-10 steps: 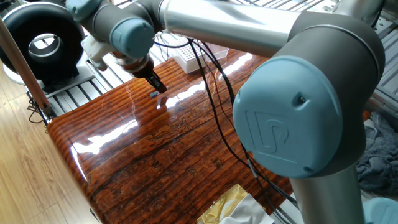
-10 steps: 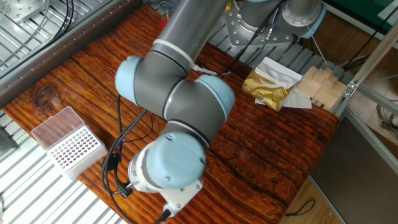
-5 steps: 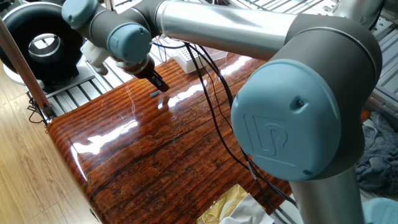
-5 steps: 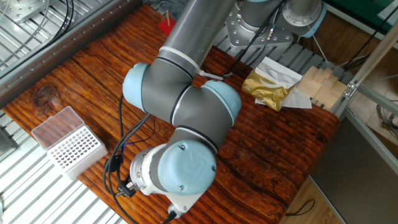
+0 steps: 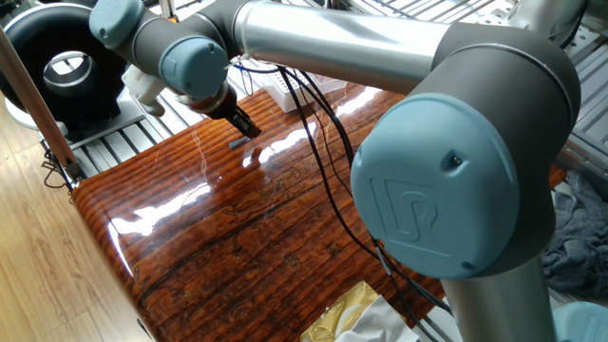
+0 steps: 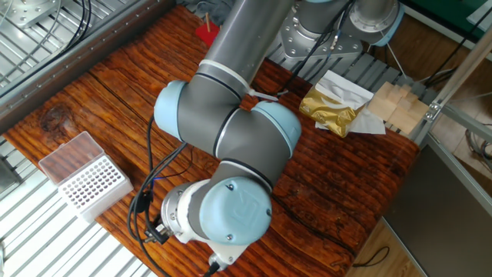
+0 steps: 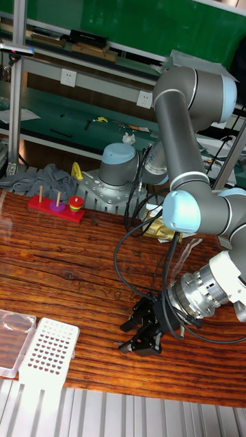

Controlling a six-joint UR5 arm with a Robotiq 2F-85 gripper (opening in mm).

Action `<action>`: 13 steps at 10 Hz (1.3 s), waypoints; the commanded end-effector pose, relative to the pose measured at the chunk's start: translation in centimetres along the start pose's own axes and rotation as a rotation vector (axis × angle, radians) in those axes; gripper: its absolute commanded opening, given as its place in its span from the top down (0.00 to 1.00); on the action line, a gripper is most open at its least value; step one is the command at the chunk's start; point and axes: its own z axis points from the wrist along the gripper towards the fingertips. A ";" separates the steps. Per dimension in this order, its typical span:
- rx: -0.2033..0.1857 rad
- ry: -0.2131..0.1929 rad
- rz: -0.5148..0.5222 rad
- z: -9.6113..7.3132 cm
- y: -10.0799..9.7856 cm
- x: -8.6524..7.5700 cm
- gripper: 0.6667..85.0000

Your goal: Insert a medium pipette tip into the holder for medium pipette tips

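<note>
The holder for medium pipette tips (image 6: 92, 185) is a white block with a grid of holes at the table's edge; it also shows in the tall view as the holder (image 7: 44, 348). A thin dark sliver, seemingly the medium pipette tip (image 5: 236, 144), lies on the glossy wood. My black gripper (image 5: 247, 129) hovers just above and beside it, apart from it. In the tall fixed view the gripper (image 7: 126, 321) is low over the table to the right of the holder, its fingers (image 7: 137, 311) apart with nothing between them. The arm hides the gripper in the other fixed view.
A clear lid (image 7: 14, 333) lies left of the holder. A red ring-stacking toy (image 7: 58, 205) stands at the back left. A gold foil bag (image 6: 334, 108) and wooden blocks (image 6: 396, 104) sit near the arm's base. Black cables (image 5: 328, 152) hang from the arm.
The wrist and gripper have shifted slightly up and to the right in one fixed view. The sliver on the table has stayed where it was.
</note>
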 end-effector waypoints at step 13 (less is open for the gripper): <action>0.000 -0.010 0.068 -0.4 0.9 -2.7 0.45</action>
